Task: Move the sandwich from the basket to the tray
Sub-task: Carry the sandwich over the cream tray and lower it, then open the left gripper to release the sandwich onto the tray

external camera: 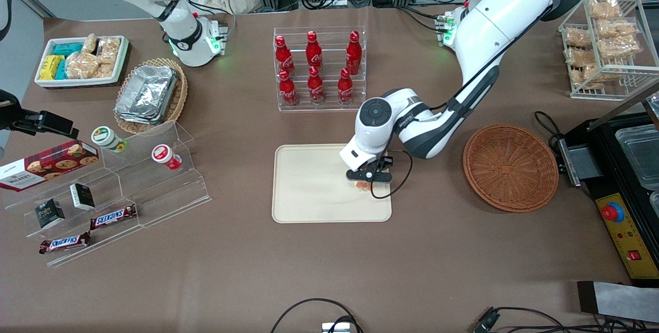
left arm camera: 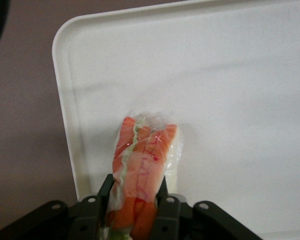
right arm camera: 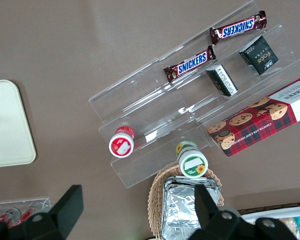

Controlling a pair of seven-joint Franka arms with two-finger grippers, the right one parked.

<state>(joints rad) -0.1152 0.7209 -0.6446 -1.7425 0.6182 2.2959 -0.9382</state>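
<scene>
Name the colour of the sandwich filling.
Orange-red with green, on the sandwich in the hand; left wrist view.

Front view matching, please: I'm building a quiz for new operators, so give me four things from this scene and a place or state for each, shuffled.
1. sandwich
2. basket
3. tray
4. gripper

A. holds nothing, toward the working arm's end
B. under the gripper, nearer the camera than the cola bottles
C. clamped between the fingers
D. over the tray's edge nearest the basket

Pairs: 1-C, 2-A, 3-B, 4-D

- "SNICKERS" on two brown chocolate bars (right arm camera: 190, 63) on clear acrylic steps (right arm camera: 155, 105).
- "WALKERS" on red tartan cookie box (external camera: 45, 165).
- "hoice", partly legible, on small black carton (right arm camera: 260, 55).
</scene>
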